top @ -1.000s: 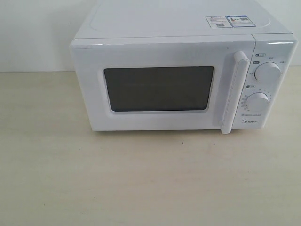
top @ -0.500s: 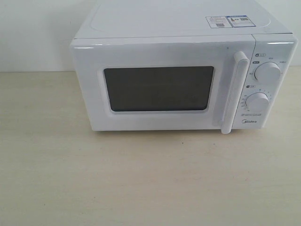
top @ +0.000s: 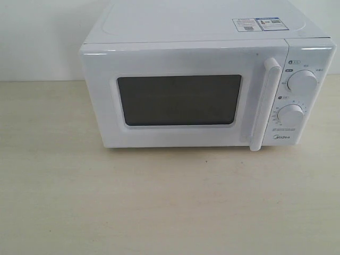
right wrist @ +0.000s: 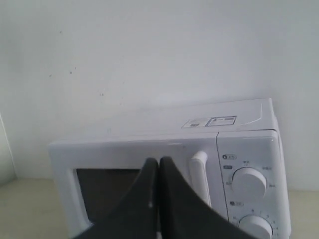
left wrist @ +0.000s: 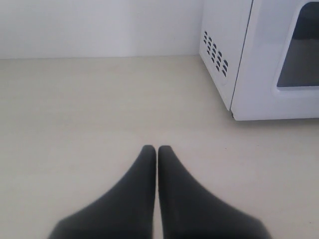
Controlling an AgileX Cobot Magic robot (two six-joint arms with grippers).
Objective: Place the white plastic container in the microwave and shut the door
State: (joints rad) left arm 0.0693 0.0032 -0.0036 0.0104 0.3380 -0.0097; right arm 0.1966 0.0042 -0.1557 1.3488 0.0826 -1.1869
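White boxy microwave [top: 207, 79]: door [top: 180, 98] shut, unchanged | left gripper [left wrist: 157, 149], right gripper [right wrist: 158, 162]: clenched, empty | container unseen

A pale beige worktop [top: 159, 207] with a faint wood-like grain fills the foreground and runs back to a plain white wall [top: 42, 37]. The light is soft and even, casting only a thin shadow on the worktop. A tiny dark speck [top: 206, 161] marks its surface.
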